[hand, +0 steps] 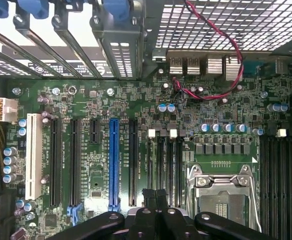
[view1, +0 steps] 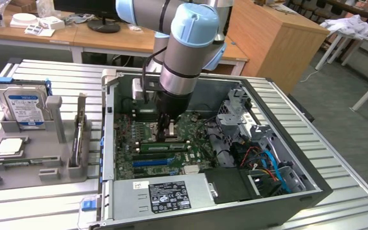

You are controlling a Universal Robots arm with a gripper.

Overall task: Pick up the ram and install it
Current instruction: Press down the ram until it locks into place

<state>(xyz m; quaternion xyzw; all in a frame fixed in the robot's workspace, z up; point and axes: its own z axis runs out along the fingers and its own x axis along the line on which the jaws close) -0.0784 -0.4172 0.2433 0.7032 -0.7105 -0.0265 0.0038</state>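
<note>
One green ram stick [view1: 162, 146] already lies seated in a motherboard [hand: 136, 100] slot, long axis toward the case's drive-bay side, just beside my tool [view1: 165, 128], which hangs clenched on nothing above the memory slots.

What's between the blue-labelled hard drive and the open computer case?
In the exterior view, a thin board stands on edge in the grey holder between hard drive and case.

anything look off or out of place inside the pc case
Nothing looks damaged or spilled. The one loose item is a red wire looping across the rear ports and onto the motherboard; the end effector sits shut over the memory slots.
</note>
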